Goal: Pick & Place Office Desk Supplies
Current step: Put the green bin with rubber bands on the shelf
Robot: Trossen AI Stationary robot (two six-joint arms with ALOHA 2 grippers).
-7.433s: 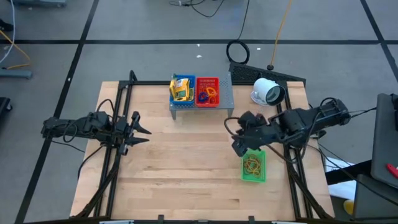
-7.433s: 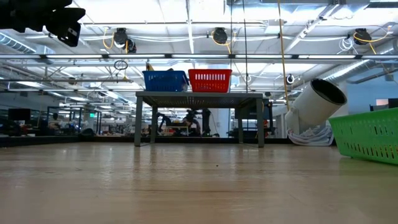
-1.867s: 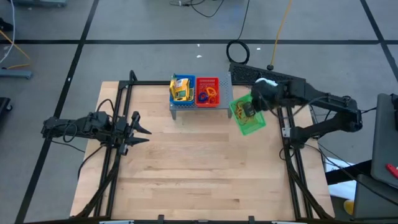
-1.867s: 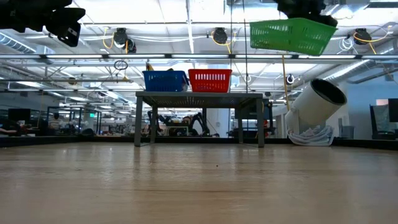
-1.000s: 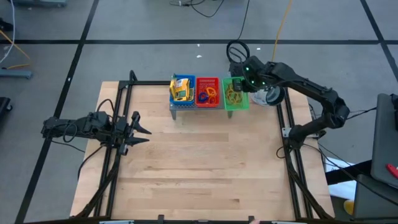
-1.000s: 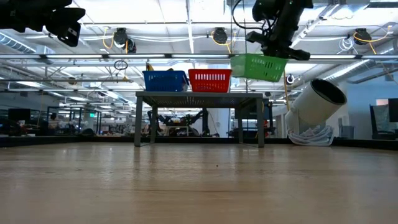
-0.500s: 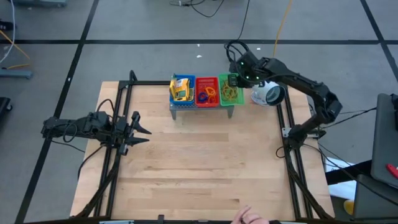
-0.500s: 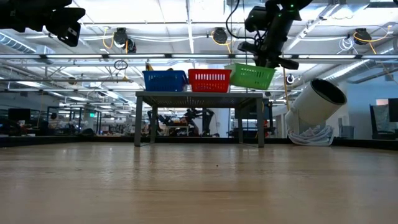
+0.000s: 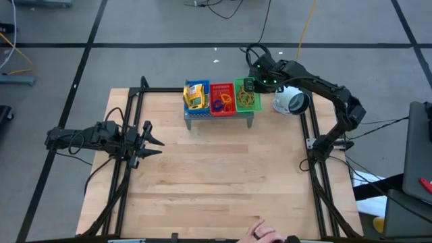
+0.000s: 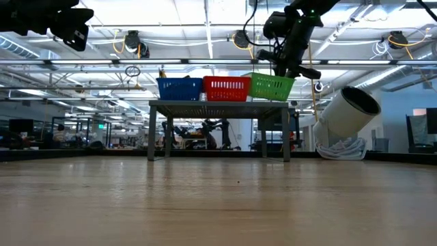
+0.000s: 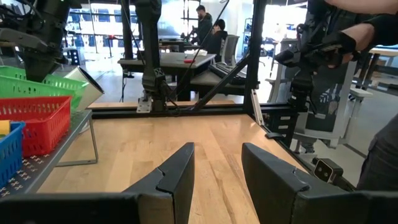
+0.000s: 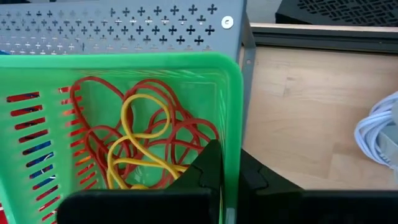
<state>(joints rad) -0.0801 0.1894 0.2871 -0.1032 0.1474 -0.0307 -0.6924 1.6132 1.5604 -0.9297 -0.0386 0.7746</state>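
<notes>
Basket's (image 9: 248, 96) moved onto the stand (image 9: 219, 113) beside red (image 9: 223, 96); my right claw (image 12: 225, 168) clamps its rim — next, release.

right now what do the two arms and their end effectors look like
Both arms are dark, jointed, and carry black cables. The left end effector has two flat, angular black fingers. The right end effector shows small green lights at its wrist; its black fingers are narrow.
</notes>
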